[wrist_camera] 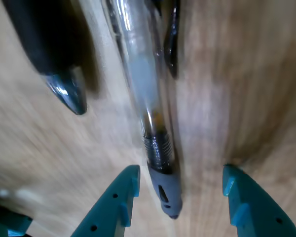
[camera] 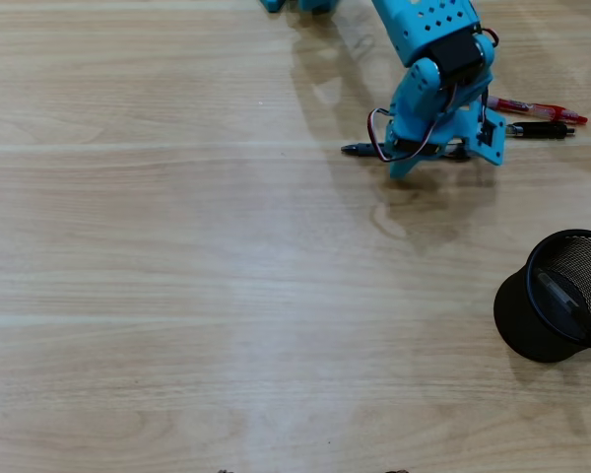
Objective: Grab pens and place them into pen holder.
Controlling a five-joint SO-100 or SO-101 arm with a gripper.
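Pens lie on the wooden table point(camera: 177, 296) near the 1 o'clock part of the overhead view. A clear-barrelled pen point(wrist_camera: 148, 108) lies flat under the blue arm point(camera: 433, 59); in the overhead view its dark tip point(camera: 355, 150) shows, sticking out toward 9 o'clock from below the arm. A red translucent pen point(camera: 537, 110) lies at 3 o'clock from the arm, and a black pen point(camera: 542, 129) lies just beside it on its 6 o'clock side, almost parallel to it.

The pincer point(wrist_camera: 180, 197) is released. In the wrist view its two blue fingers point(wrist_camera: 116, 207) come in from 6 o'clock and stand apart, one on each side of the clear-barrelled pen. The grey tip of this pen points to 6 o'clock and sits between the fingers; I cannot tell if either finger touches it. A second dark pen tip point(wrist_camera: 66, 91) shows at 10 o'clock in the wrist view, blurred.

The pen holder point(camera: 557, 296), a round black mesh cup, stands on the table at 4 o'clock in the overhead view, well apart from the arm and from the lying pens. One pen point(camera: 566, 301) is already inside it and leans across the opening, with one end reaching over the rim toward 4 o'clock.
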